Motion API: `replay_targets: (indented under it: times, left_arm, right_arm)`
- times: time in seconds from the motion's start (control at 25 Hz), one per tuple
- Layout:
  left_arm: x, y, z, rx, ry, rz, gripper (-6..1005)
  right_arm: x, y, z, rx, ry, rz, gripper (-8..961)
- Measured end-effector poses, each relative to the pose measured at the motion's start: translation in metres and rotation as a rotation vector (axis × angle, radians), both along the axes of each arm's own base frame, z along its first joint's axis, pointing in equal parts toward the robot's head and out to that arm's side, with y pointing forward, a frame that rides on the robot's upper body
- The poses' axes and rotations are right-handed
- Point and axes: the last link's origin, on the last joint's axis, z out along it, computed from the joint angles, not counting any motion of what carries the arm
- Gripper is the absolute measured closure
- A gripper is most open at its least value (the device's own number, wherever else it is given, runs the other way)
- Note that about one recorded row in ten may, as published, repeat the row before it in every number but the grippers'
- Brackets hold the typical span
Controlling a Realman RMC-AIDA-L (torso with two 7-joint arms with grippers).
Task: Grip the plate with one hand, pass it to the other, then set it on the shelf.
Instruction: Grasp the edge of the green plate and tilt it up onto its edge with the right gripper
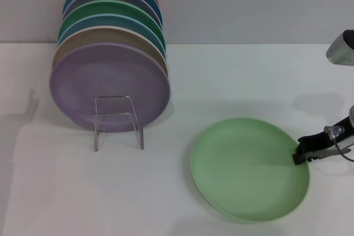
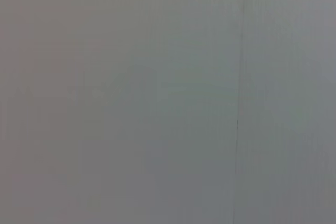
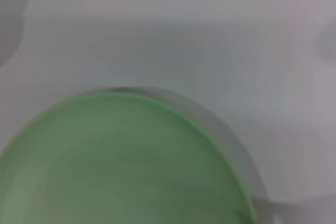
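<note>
Right gripper apparently pinches one mint plate; seven plates fill one shelf

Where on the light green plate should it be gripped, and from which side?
Probably at the rim on the robot's right. The plate lies flat on the white table, so only its low rim gives the jaws something to pinch. The right gripper is already at that edge; the rack and stacked plates stand well to the left.

Bright even light, soft shadows, right wrist view blurred, perhaps defocused
</note>
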Motion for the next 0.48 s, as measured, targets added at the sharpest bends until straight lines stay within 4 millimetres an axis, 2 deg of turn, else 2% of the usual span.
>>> replay_targets:
  times: [0.48]
  left_arm:
    - [0.0004, 0.0004, 0.0002, 0.001, 0.000, -0.001, 140]
  right_arm:
    - [-0.0016, 0.0040, 0.0059, 0.020, -0.023, 0.051, 933]
